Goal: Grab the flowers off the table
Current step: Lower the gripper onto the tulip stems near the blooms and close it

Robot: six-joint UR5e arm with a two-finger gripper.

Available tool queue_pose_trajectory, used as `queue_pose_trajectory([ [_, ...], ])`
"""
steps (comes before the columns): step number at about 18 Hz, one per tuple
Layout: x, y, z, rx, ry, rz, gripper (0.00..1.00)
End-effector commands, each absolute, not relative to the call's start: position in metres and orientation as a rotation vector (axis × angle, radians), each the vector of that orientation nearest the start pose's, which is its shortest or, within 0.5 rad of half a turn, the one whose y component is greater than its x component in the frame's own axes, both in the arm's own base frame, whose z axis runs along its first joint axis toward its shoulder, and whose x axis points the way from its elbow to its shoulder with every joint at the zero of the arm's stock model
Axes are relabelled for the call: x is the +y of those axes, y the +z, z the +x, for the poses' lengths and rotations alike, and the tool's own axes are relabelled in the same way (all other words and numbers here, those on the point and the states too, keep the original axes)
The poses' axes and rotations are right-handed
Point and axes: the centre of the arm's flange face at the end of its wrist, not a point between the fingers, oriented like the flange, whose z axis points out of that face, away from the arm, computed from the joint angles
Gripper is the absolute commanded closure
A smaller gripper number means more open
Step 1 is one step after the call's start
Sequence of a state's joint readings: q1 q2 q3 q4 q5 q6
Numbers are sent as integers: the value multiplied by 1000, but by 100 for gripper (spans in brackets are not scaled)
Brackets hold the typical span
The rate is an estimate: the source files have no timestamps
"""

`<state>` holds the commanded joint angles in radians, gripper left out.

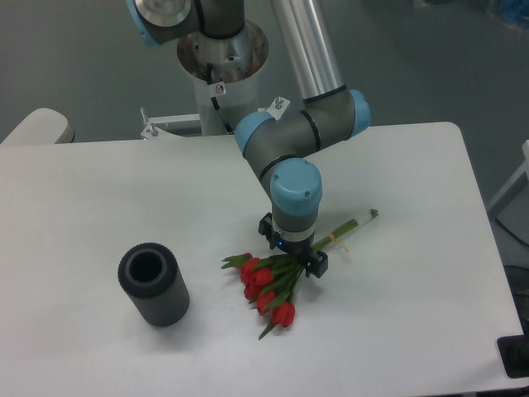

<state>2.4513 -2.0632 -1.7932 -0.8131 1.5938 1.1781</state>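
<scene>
The flowers [266,283], a small bunch of red tulips with green stems, lie flat on the white table [99,198] right of centre, blooms toward the front left and stem ends pointing to the back right. My gripper [293,246] points straight down over the stems just behind the blooms. Its two dark fingers [317,263] stand apart on either side of the stems, so it is open. The wrist hides the part of the stems directly beneath it.
A dark grey ribbed cylinder [154,286] stands upright on the table's front left, well apart from the bunch. The arm's base [221,58] rises behind the table's far edge. A black object [516,357] sits at the front right corner.
</scene>
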Motion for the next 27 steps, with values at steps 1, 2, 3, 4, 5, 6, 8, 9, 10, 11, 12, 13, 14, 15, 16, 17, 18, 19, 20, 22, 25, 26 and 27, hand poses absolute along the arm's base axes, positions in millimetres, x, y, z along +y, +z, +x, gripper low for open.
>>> queue_pose_trajectory([
  [1,484,185,-380,464,80,-3102,18],
  [2,484,185,-380,464,80,-3102,30],
  [3,484,184,-380,467,78,-3103,40],
  [4,484,184,-380,471,77,-3101,45],
  [5,484,185,-381,474,80,-3101,51],
  [6,484,185,-381,476,79,-3099,53],
  [8,484,185,-381,476,79,-3099,60],
  [9,485,185,-381,476,82,-3100,61],
  [10,485,185,-381,476,81,-3098,63],
  [11,485,184,-381,476,80,-3100,64],
  [12,485,184,-381,474,79,-3099,67],
  [13,485,185,-381,476,81,-3098,69],
  [14,486,187,-382,478,87,-3096,71],
  [15,487,189,-383,477,91,-3094,72],
  [16,488,191,-385,479,98,-3091,72],
  [17,488,191,-385,479,100,-3090,73],
  [18,487,192,-386,477,102,-3090,74],
  [19,487,193,-386,479,102,-3087,74],
  [20,487,196,-386,478,109,-3085,74],
  [22,486,206,-388,481,127,-3072,74],
  [25,491,240,-390,480,184,-3030,74],
  [26,496,254,-390,480,198,-3001,74],
  [27,499,265,-388,481,202,-2970,74],
])
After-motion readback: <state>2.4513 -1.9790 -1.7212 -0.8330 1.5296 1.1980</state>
